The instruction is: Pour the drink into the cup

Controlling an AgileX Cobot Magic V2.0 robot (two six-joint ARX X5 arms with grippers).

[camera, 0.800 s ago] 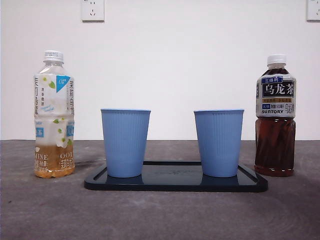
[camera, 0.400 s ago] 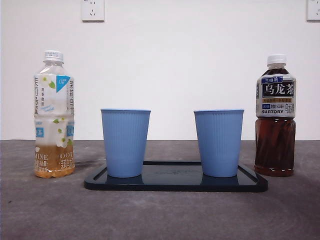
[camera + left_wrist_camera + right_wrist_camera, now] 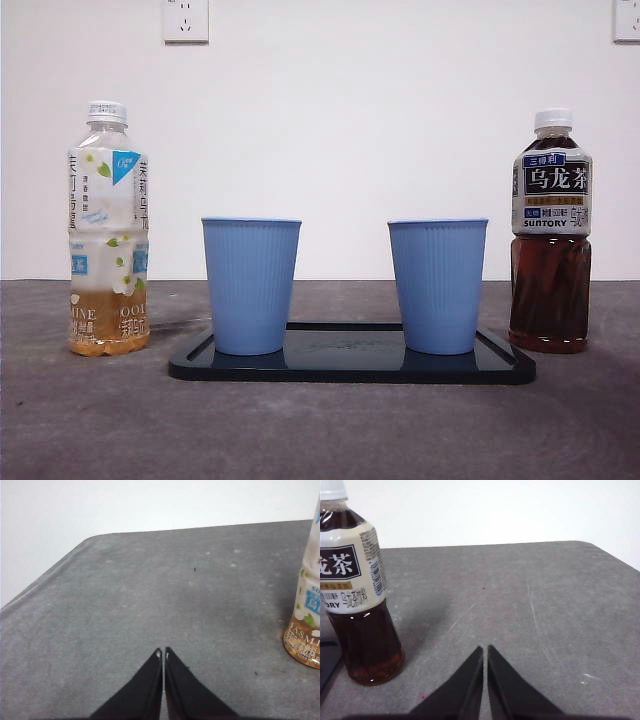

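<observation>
- A black tray (image 3: pixel 350 368) lies in the middle of the grey bench (image 3: pixel 320 430), with two blue cups standing upright on it.
- The left cup (image 3: pixel 251 285) stands at one end of the tray and the right cup (image 3: pixel 438 285) at the other, well apart from each other; the front view does not show what is inside them.
- A clear bottle (image 3: pixel 108 230) with a white cap and a flowered label stands upright on the bench beside the tray's left end, with pale amber drink only in its lowest part.
- A dark tea bottle (image 3: pixel 551 235) with a white cap stands upright beside the tray's right end, filled with brown drink up to its label.
- The left hand (image 3: pixel 162 653) hovers low over bare bench, its two black jaws pressed together with only a thin slit between them, holding nothing; the clear bottle stands near it, off to one side.
- The right hand (image 3: pixel 485 650) is likewise closed to a narrow slit and grips nothing; the dark tea bottle stands near it, apart from the jaws.
- Neither hand appears in the front view.
</observation>
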